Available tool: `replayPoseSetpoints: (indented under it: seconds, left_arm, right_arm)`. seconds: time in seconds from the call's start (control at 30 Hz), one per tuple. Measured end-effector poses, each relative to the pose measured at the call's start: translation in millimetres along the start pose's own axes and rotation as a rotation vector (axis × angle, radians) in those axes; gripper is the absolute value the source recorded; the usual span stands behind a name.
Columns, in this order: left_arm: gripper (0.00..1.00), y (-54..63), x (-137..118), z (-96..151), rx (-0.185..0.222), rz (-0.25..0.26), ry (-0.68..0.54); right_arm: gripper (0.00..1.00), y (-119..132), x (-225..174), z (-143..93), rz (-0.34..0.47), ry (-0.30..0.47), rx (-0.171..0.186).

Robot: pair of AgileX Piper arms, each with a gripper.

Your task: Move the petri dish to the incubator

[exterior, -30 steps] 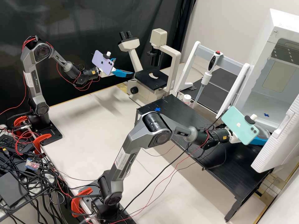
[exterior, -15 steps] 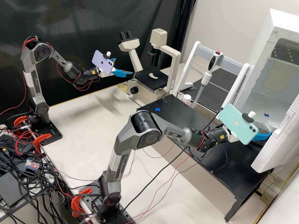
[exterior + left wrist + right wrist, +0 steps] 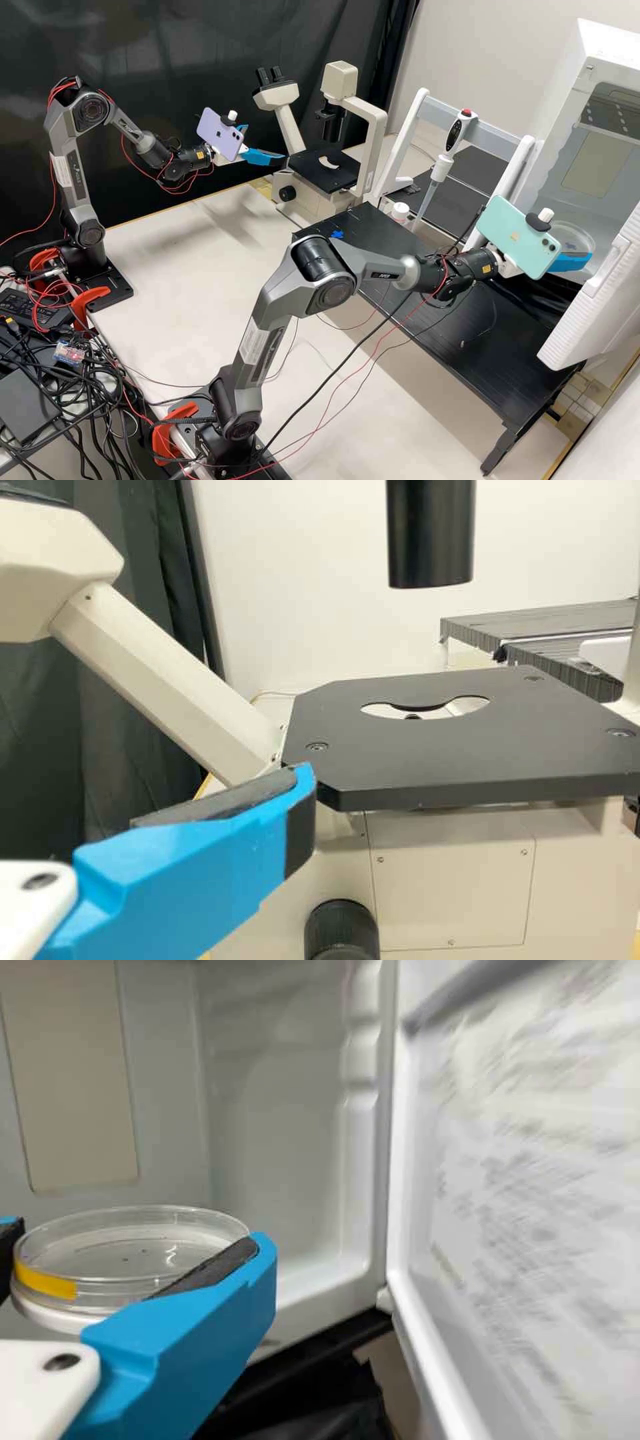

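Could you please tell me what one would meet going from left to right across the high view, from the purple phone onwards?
Purple phone, microscope, pipette, teal phone, petri dish held by the right end effector.
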Motion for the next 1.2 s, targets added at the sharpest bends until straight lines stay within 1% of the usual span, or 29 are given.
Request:
replayPoseSetpoints:
  seconds: [0.1, 0.2, 0.23, 0.33, 0.37, 0.53, 0.57, 0.6, 0.63, 0.7, 0.83, 0.9, 0.97, 1.03, 1.07, 1.13, 1.2]
  left_arm:
    - [1.00, 0.0, 0, 0, 0.000, 0.000, 0.000]
    - [1.00, 0.0, 0, 0, 0.000, 0.000, 0.000]
    - [1.00, 0.0, 0, 0, 0.000, 0.000, 0.000]
    - [1.00, 0.0, 0, 0, 0.000, 0.000, 0.000]
    - [1.00, 0.0, 0, 0, 0.000, 0.000, 0.000]
    - [1.00, 0.0, 0, 0, 0.000, 0.000, 0.000]
    - [1.00, 0.0, 0, 0, 0.000, 0.000, 0.000]
    - [1.00, 0.0, 0, 0, 0.000, 0.000, 0.000]
    - [1.00, 0.0, 0, 0, 0.000, 0.000, 0.000]
    - [1.00, 0.0, 0, 0, 0.000, 0.000, 0.000]
    - [1.00, 0.0, 0, 0, 0.000, 0.000, 0.000]
    - [1.00, 0.0, 0, 0, 0.000, 0.000, 0.000]
    - [1.00, 0.0, 0, 0, 0.000, 0.000, 0.000]
    - [1.00, 0.0, 0, 0, 0.000, 0.000, 0.000]
    - [1.00, 0.0, 0, 0, 0.000, 0.000, 0.000]
    - [1.00, 0.0, 0, 0, 0.000, 0.000, 0.000]
    - [1.00, 0.0, 0, 0, 0.000, 0.000, 0.000]
  right_arm:
    - [0.00, -9, 18, 7, -0.039, -0.043, -0.012]
    - [0.00, -15, 31, 11, -0.060, -0.066, 0.004]
    - [0.00, -16, 35, 12, -0.065, -0.068, 0.004]
    - [0.00, -19, 51, 13, -0.065, -0.056, 0.019]
    - [0.00, -20, 55, 13, -0.069, -0.048, 0.015]
    - [0.00, -27, 72, 13, -0.104, -0.013, 0.036]
    - [0.00, -28, 73, 13, -0.108, -0.008, 0.035]
    - [0.00, -29, 77, 13, -0.112, 0.001, 0.044]
    - [0.00, -31, 79, 13, -0.119, 0.008, 0.035]
    - [0.00, -33, 82, 14, -0.126, 0.014, 0.039]
    - [0.00, -38, 87, 14, -0.138, 0.014, 0.025]
    - [0.00, -40, 88, 15, -0.142, 0.007, 0.010]
    - [0.00, -43, 90, 18, -0.139, 0.002, -0.014]
    - [0.00, -44, 91, 20, -0.131, -0.006, -0.007]
    - [0.00, -44, 92, 21, -0.126, -0.010, -0.011]
    - [0.00, -43, 92, 22, -0.114, -0.018, -0.007]
    - [0.00, -43, 94, 23, -0.106, -0.023, -0.015]
